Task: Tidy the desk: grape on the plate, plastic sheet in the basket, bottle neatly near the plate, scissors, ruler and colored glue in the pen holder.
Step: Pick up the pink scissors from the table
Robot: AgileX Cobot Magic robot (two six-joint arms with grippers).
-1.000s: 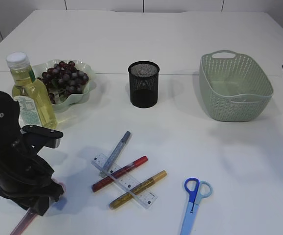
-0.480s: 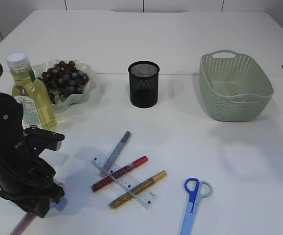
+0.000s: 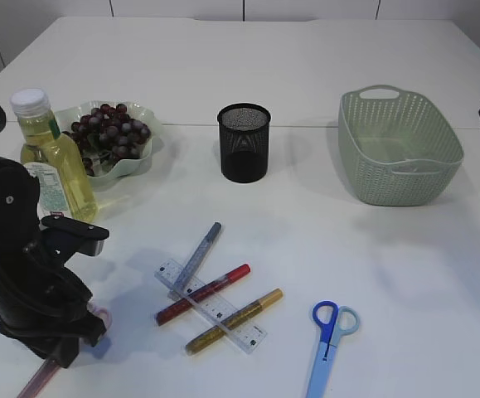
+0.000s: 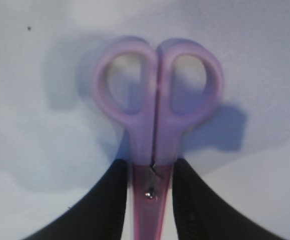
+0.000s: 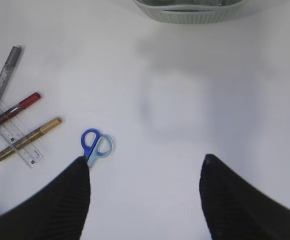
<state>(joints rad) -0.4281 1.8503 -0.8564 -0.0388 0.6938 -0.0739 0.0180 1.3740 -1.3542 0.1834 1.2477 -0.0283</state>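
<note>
Pink scissors (image 4: pixel 156 130) lie flat on the white table (image 3: pixel 306 58) under the left arm, at about 7 o'clock in the exterior view. In the left wrist view the long axis runs 12 to 6 o'clock: finger loops at 12, blades toward 6, pivot screw just visible between the fingers. In the exterior view a pinkish finger loop shows just right of the gripper, and a pink blade end shows, poking out toward 7 o'clock below the arm.

Left gripper (image 4: pixel 150 195): the two black fingers (image 4: pixel 107 200) sit hard against either side of the scissors just below the loops, touching or very near; whether the grip has fully clenched cannot be told.

Right gripper (image 5: pixel 145 197): jaws spread wide, released, nothing between them, high above bare table.

Blue scissors (image 3: pixel 327 344) at 5 o'clock of the exterior view, loops pointing to 12, blades to 6, slightly tilted.

Clear ruler (image 3: pixel 210 305) runs 10 to 4 o'clock, crossed by three glue pens: silver (image 3: pixel 196 257), red (image 3: pixel 203 293) and gold (image 3: pixel 234 320), each lying roughly 1 to 7 or 2 to 8 o'clock. Ruler markings are too small to read.

Bottle (image 3: pixel 50 157) stands upright at 9 o'clock, white cap, yellow liquid, just beside the plate (image 3: pixel 144 157) holding grapes (image 3: pixel 107 128). Its label print is unreadable.

Mesh pen holder (image 3: pixel 244 143) is upright at centre. Green basket (image 3: pixel 399 148) sits at 2 o'clock.
</note>
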